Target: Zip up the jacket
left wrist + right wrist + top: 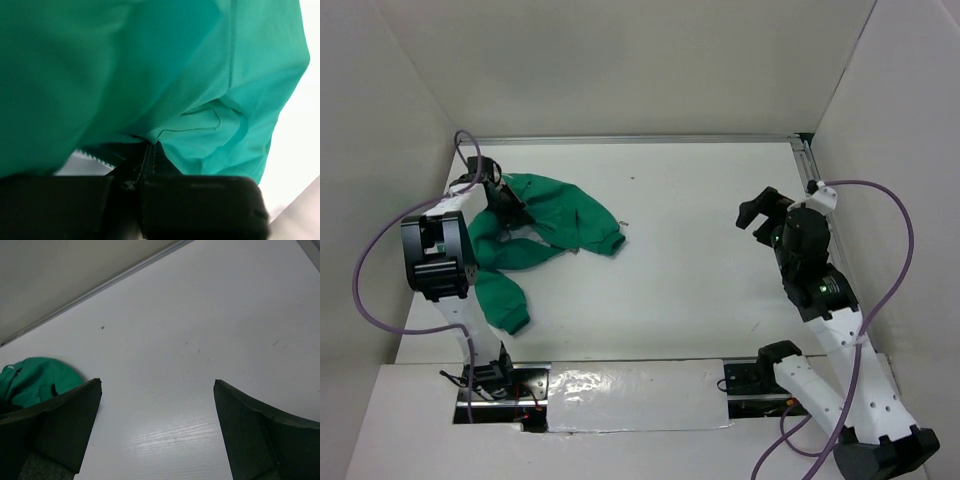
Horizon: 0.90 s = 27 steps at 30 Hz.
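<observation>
A white table (700,300) fills a box of plain white walls (640,70), with a strip of shiny tape (630,395) along its near edge between the two arm bases.

Nearest on the left, one green sleeve (505,305) of the jacket (555,215) trails toward the base. The rest is a crumpled heap further back, close to the left wall, with a second sleeve (605,240) thrown out to the right.

The left fingers (200,205) are pressed together on a fold of the green fabric, at the far-left part of the heap. A sliver of white edging shows beside them in the wrist view, but I cannot tell whether it is lining or zipper tape.

Over on the right, well apart from the jacket, the right fingers (60,425) stand wide apart above bare table, holding nothing.

By my reading the task has barely begun. The jacket is bunched, its front is not laid out, and no zipper pull is clearly visible. Spreading it, finding the pull and running it up all remain.

Count: one jacket, two sleeves, two arms, one pair of fingers gripping and one free.
</observation>
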### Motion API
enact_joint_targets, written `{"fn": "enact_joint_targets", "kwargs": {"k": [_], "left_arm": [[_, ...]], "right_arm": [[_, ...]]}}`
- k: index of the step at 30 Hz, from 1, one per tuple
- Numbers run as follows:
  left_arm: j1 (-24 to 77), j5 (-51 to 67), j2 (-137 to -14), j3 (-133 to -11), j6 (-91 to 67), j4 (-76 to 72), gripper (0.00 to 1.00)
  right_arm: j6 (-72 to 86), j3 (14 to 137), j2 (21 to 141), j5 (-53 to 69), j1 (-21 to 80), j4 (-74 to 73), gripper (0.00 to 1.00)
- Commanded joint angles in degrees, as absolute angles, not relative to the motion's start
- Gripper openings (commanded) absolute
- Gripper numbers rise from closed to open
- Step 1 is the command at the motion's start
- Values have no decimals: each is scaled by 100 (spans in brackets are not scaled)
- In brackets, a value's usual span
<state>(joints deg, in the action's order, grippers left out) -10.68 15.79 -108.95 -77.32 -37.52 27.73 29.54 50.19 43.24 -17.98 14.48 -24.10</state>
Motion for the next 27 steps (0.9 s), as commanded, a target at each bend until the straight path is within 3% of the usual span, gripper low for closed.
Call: {"fn": "enact_joint_targets", "kwargs": {"k": [1,5,10,15,20,22,23,24,27], "left_arm": [[-801,2108,-10987,-7964,-3438,2568,0],[-45,2784,-10407,-7647,-3112,1707,0],[1437,2611,-10064,-7936,-2760,1898,0],[2337,4021,-9809,-7700,-2620,1496,0],[3102,3771,-9143,-7611,-2225,1783,5],[3391,3910,-8887,-7550,-1952,2020,26],[3462,4016,-8616,-7498,-1882,2048,86],[3602,4008,-8491,-7471,-1872,2109,99],[3613,3553,-8069,-7392,-2108,2398,99]], "right_arm": [[2997,4922,3965,-1784,1310,-2329,100],[3032,4913,3745,-1705,1222,-2469,100],[3138,4834,3674,-1617,1169,-2601,100],[3050,4816,3735,-1285,1134,-2688,100],[2857,5097,4008,-1020,1116,-2953,100],[2786,5098,4051,-862,1125,-2839,100],[2769,5089,4078,-783,1125,-2778,100],[2795,5080,4104,-704,1134,-2647,100],[2777,5106,4332,-510,1169,-2392,100]]}}
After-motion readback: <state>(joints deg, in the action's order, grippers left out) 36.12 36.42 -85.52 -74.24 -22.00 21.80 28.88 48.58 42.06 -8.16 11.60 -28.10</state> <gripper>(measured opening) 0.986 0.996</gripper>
